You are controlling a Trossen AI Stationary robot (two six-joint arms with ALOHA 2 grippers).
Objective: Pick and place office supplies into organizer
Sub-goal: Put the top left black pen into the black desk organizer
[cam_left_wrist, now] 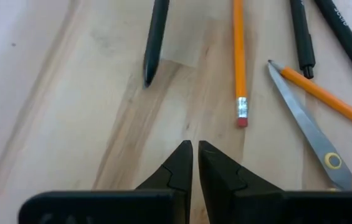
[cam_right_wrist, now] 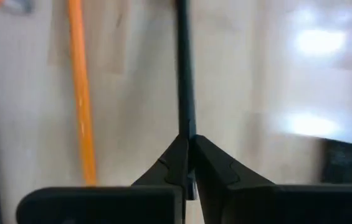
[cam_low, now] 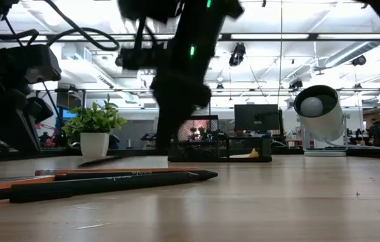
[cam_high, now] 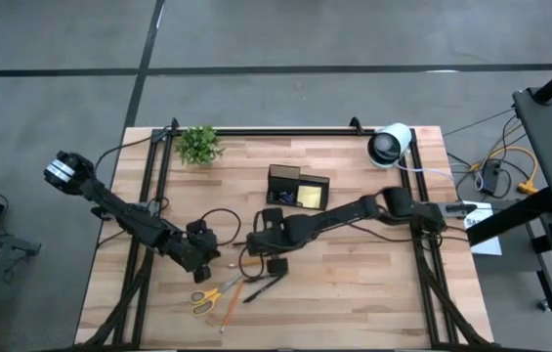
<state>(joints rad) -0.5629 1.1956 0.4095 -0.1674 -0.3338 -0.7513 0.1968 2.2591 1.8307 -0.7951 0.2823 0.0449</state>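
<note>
A: Where is the right hand (cam_right_wrist: 188,163), and what is it doing?

B: Out over the middle of the tabletop (cam_high: 373,284), just in front of the black mesh organizer (cam_high: 297,188); its fingers are pinched onto a dark pen (cam_right_wrist: 185,81), gripped near one end, and the pen's long axis runs straight out ahead of the fingers; I judge that grip is meant to let the pen go into a compartment end first.

A: And is the pen off the wood?

B: I cannot tell from these views; the overhead view hides it under the arm.

A: The left hand (cam_left_wrist: 193,163)?

B: Low over the front-left of the tabletop, its fingers pressed together on nothing; it sits just short of the eraser end of an orange pencil (cam_left_wrist: 238,59), probably waiting near the loose supplies.

A: What is left to sort?

B: Beside that pencil lie another dark pen (cam_left_wrist: 156,40), lying roughly parallel to the pencil, and the yellow-handled scissors (cam_high: 206,296) with the blades (cam_left_wrist: 300,118) slanting across a second pencil (cam_left_wrist: 328,99); a yellow sticky-note pad (cam_high: 310,197) already shows in one compartment of the organizer; the small green plant (cam_high: 198,145) stands at the back, well apart.
</note>
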